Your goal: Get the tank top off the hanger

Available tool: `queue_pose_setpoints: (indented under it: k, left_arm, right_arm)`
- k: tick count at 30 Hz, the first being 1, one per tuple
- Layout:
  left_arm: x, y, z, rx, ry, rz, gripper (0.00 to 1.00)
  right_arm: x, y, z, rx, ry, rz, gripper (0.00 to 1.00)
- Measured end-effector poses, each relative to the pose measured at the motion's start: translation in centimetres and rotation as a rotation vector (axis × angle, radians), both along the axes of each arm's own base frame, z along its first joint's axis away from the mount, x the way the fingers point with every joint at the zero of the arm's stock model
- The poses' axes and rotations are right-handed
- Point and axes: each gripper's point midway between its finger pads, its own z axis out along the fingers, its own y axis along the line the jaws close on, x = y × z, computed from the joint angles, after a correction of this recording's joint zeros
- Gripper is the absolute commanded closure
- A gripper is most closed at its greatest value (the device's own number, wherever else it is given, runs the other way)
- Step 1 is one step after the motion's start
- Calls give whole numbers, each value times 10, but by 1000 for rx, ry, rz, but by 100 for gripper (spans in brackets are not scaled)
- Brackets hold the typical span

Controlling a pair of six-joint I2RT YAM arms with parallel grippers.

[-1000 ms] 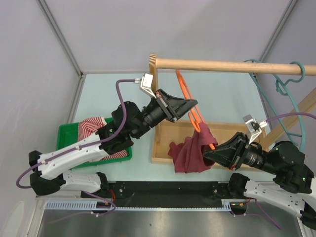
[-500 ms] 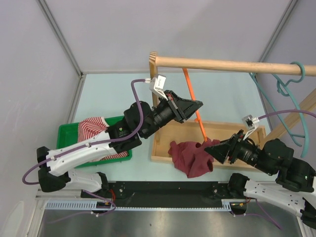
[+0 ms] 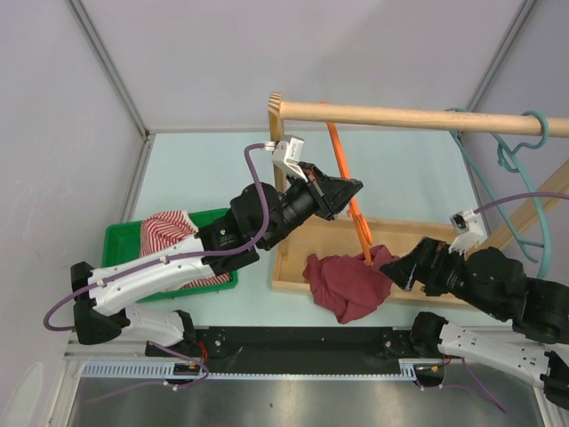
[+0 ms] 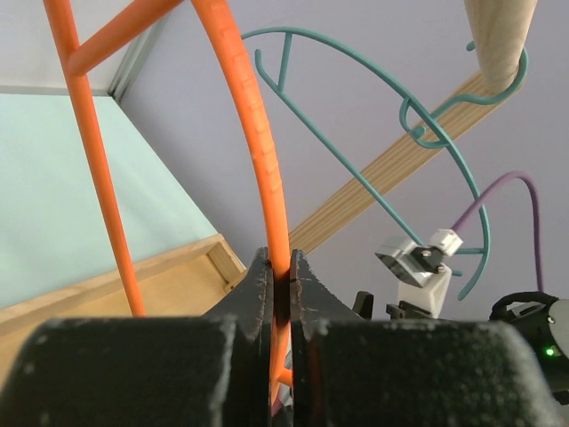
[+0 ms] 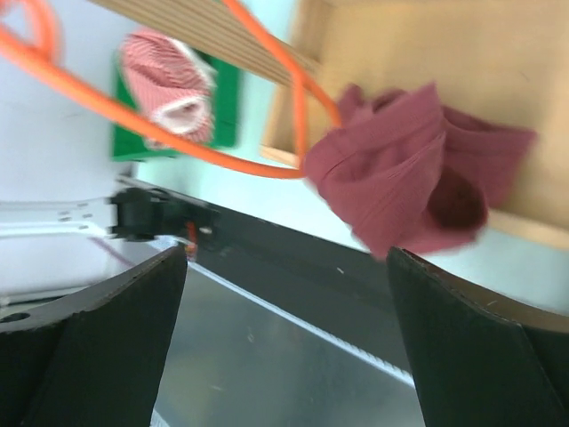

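Top external: one tank top [image 3: 347, 285], one orange hanger [image 3: 359, 227], apparently touching.

My left tool [image 4: 281, 269] pinches the orange hanger [image 4: 260, 151]; beyond it, a teal hanger [image 4: 356, 169] hooks over the wooden rod [image 4: 500, 36].

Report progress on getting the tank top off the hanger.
Done: the left claw clamps the hanger. In hand: the tank top sags bunched over the wooden base, apparently still caught on the hanger's low end. Left: the open right claw must pull it free.
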Motion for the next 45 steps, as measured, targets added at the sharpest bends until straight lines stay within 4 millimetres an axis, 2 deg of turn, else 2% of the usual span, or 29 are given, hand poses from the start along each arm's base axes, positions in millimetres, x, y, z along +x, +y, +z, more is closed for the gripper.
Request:
queue_pose_setpoints:
  k: [4,6,10,14,22,26,33,35,37,39,40,41,43,45]
  left_arm:
    - [0,0,-1,6,-3,1,100]
    - [0,0,-1,8,-2,-1,100]
    - [-1,-1,-2,10,-2,-8,100]
    - [-3,-2,-4,9,15,-22,100]
    - [-16,-7,-5,-23,82,-97,100]
    - [-27,-5,-3,-51,116,-144,100]
    - [-40,7,-3,-88,157,-184,100]
    - [-42,11,1,-104,160,-189,100]
    - [-44,14,5,-121,161,-193,100]
    - [-46,16,10,-139,161,-201,100]
    - [-47,17,12,-146,162,-206,100]
    - [-47,17,13,-149,161,-206,100]
    - [-46,17,11,-153,170,-201,100]
    - [-41,18,8,-161,192,-185,100]
  right_arm:
    - [2,-3,-19,-114,96,-48,0]
    - [5,-4,-22,-151,118,-74,0]
    - [8,-8,-10,-154,96,-85,0]
    - [-4,-2,1,-93,0,54,2]
    - [-18,40,21,18,-190,321,20]
    - [-22,54,29,46,-250,404,33]
    - [-30,72,14,69,-263,497,46]
    - [-33,73,10,83,-262,515,59]
    - [-37,74,8,100,-261,530,64]
    - [-40,75,9,124,-257,539,75]
    - [-41,75,10,136,-256,540,81]
    - [-43,75,11,149,-256,544,94]
    - [-48,75,16,177,-268,564,100]
    - [-53,76,23,207,-285,588,100]
